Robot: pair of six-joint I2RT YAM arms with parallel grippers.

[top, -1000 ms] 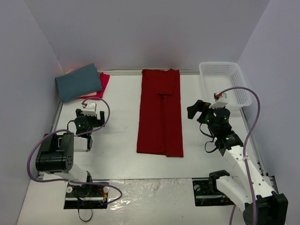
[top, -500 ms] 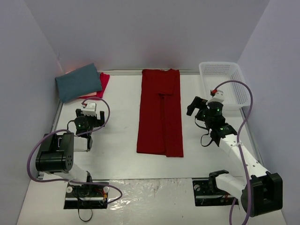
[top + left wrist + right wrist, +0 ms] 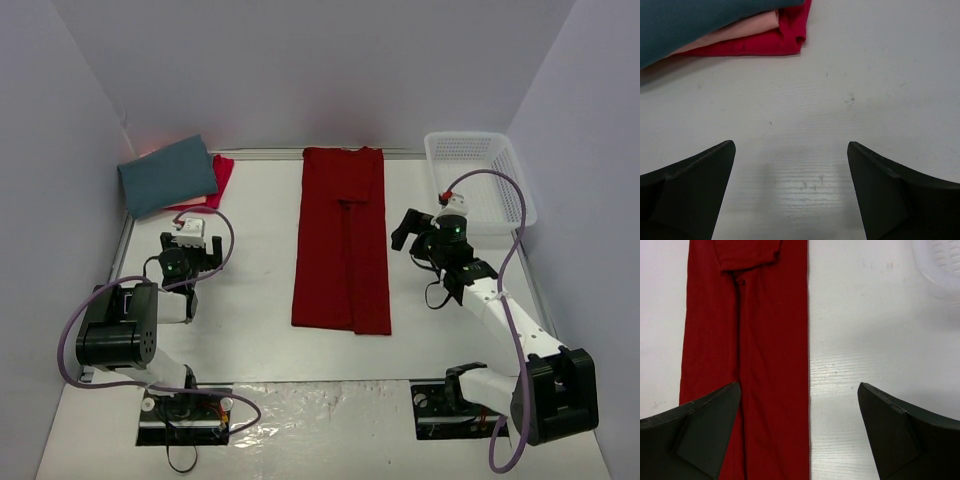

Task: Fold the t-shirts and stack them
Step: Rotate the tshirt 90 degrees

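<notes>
A white basket (image 3: 521, 192) sits far right; the deep red shirt (image 3: 342, 240) lies between the arms. The right pincer (image 3: 800, 390), released, hovers seemingly over its right edge; the left pincer (image 3: 790, 150), released, faces the slate-teal shirt (image 3: 695, 15).

Top view: even diffuse overhead light, sharp, with a slight lilac cast on the walls. Shadows are weak. Glare on the shiny near strip of table (image 3: 320, 415). Reddish glow on the wall behind the teal shirt (image 3: 165, 175). Wrist views are bright, with sheen patches on the table. Fingers (image 3: 685, 190) are near-black, edges fairly clear, facets visible. Basket (image 3: 942, 260) corner is blown out and blurry. Red shirt (image 3: 765, 365) creases are crisp.
</notes>
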